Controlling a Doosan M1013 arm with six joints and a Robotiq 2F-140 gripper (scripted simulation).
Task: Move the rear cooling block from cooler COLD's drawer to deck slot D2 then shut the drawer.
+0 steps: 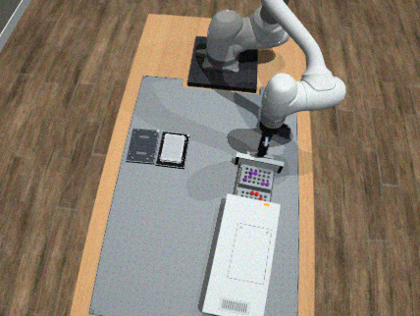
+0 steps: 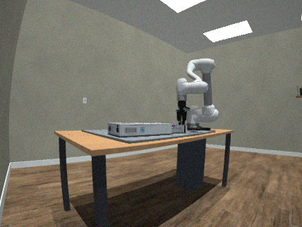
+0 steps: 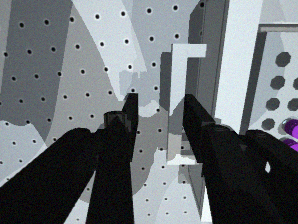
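COLD (image 1: 247, 245) (image 2: 141, 129) is a white box with its drawer (image 1: 260, 161) (image 3: 235, 75) partly out. Its orange lamp (image 1: 266, 204) is lit. The front block (image 1: 257, 178) (image 3: 274, 93) holds several purple tubes. The rear block (image 1: 254, 195) shows red tubes; its back part is hidden under the cover. My gripper (image 1: 263, 152) (image 2: 181, 123) (image 3: 160, 108) is part open and points down astride the handle (image 3: 176, 100). One finger is between handle and drawer front, the other stands off outside. Slot D2 (image 1: 142, 146) is bare dark grey.
Slot D1 (image 1: 179, 165), between D2 and COLD, holds a white rectangular block (image 1: 173, 148). The arm's black base plate (image 1: 196, 74) is at the back of the table. A grey perforated deck (image 1: 162, 236) lies under everything.
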